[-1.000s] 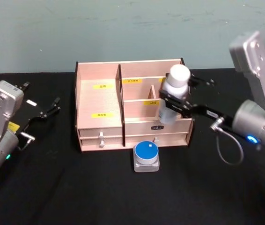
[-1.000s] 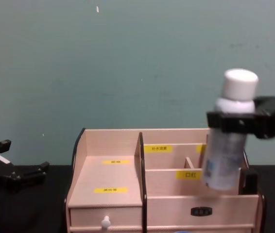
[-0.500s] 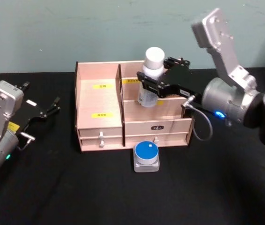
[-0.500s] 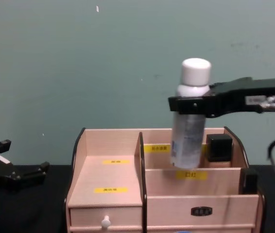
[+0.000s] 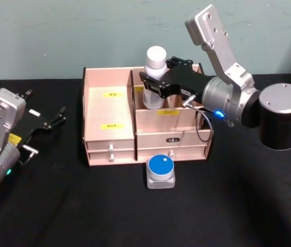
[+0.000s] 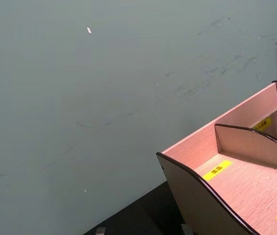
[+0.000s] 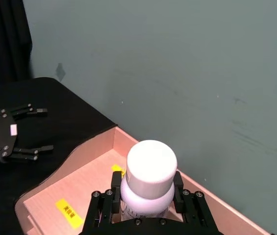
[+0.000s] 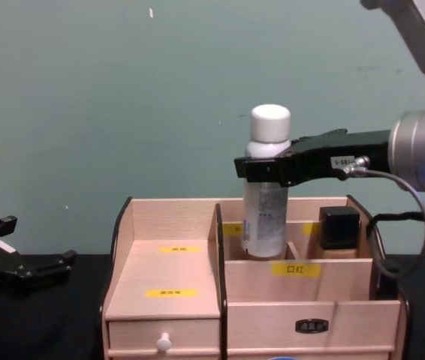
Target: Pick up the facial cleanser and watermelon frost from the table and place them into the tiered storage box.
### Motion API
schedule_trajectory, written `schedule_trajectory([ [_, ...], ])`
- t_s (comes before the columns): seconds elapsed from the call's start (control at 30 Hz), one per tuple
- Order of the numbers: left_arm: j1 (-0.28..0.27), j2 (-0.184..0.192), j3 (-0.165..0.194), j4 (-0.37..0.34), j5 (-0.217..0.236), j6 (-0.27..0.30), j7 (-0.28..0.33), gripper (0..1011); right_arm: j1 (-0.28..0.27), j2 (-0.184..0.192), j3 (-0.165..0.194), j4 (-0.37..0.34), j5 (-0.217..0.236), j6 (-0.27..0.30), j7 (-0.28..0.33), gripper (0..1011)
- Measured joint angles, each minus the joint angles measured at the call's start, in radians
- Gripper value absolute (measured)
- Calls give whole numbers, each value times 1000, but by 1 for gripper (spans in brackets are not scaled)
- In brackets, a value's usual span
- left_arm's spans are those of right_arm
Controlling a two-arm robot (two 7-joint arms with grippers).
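The right arm reaches from the right over the tiered storage box [image 5: 109, 110] [image 8: 171, 270]. The right gripper [image 5: 153, 87] [image 8: 265, 169] [image 7: 146, 196] is clamped on the upright white-capped bottle [image 5: 155, 77] [image 8: 267, 187] [image 7: 148, 171], whose base dips into the far compartment, with 1 black-capped item [image 8: 339, 227] to its right. A blue-lidded jar [image 5: 161, 172] sits near the drawers. The left gripper [image 5: 48, 123] [image 8: 17, 270] is parked at the left, fingers spread.

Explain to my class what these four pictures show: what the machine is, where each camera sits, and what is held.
It is a two-armed robot at a black table. One picture looks down from its head, one across from its chest, one from each wrist. The right gripper is shut on a white-capped bottle, upright at a rear compartment of the tiered storage box. The left gripper rests open at the table's left. A blue-topped container sits on the table before the box.
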Motion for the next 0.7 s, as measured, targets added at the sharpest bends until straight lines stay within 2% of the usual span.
schedule_trajectory([
  [0.3, 0, 0, 0, 0, 0, 0, 0, 1001, 21, -30, 7, 56, -26, -17, 4, 603],
  [0.7, 0, 0, 0, 0, 0, 0, 0, 1001, 23, -46, 17, 91, -43, -25, 19, 603],
])
